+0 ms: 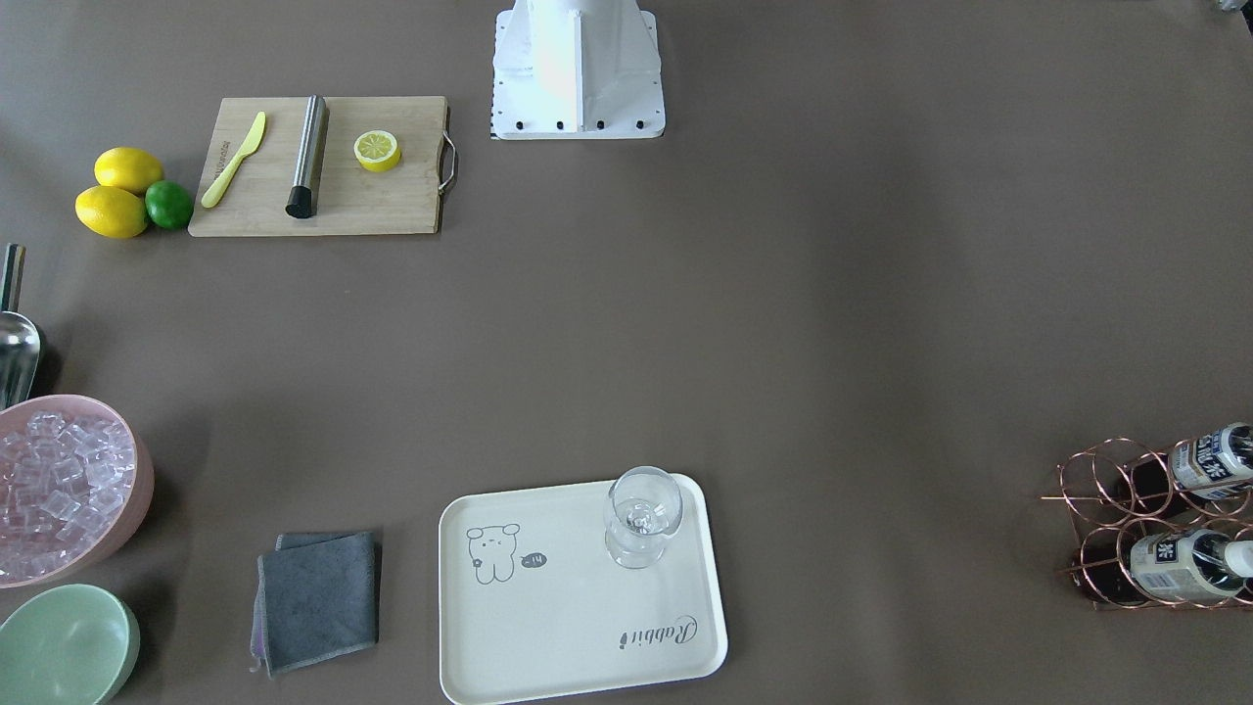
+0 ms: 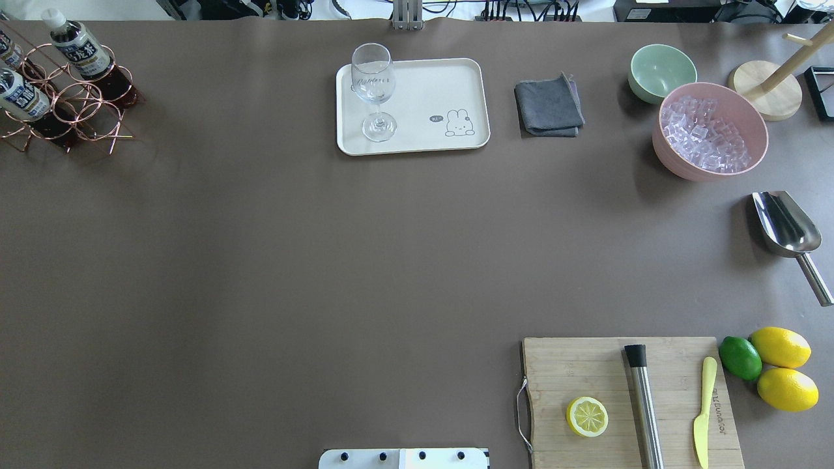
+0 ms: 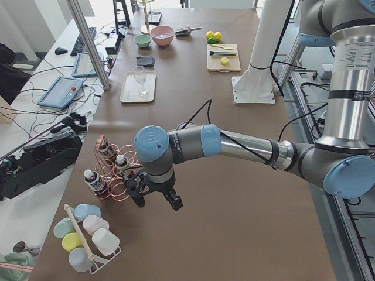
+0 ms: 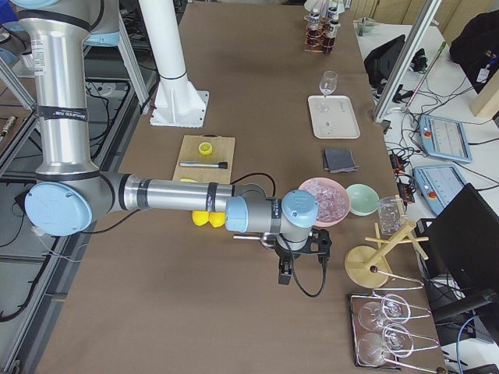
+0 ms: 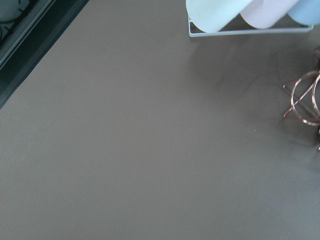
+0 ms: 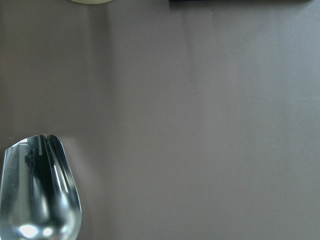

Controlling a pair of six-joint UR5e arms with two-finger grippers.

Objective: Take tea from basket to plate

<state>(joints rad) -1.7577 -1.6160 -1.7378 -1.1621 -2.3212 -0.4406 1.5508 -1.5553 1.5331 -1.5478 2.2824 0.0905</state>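
Bottles of dark reddish-brown tea [image 1: 1184, 566] with white caps stand in a copper wire basket [image 1: 1101, 509] at the front-facing view's right edge, well apart from the cream rectangular tray [image 1: 578, 627], where a clear stemmed glass [image 1: 641, 517] stands.

From overhead, basket [image 2: 78, 111] and tea sit far left.

From the left end, the left gripper [image 3: 158, 202] hangs just beside the basket; its jaws are open.

From the right end, the right gripper [image 4: 287, 274] hovers near a pink bowl of ice cubes [image 4: 323, 201], jaws equally open.

The right wrist view shows a steel scoop [image 6: 40, 200].
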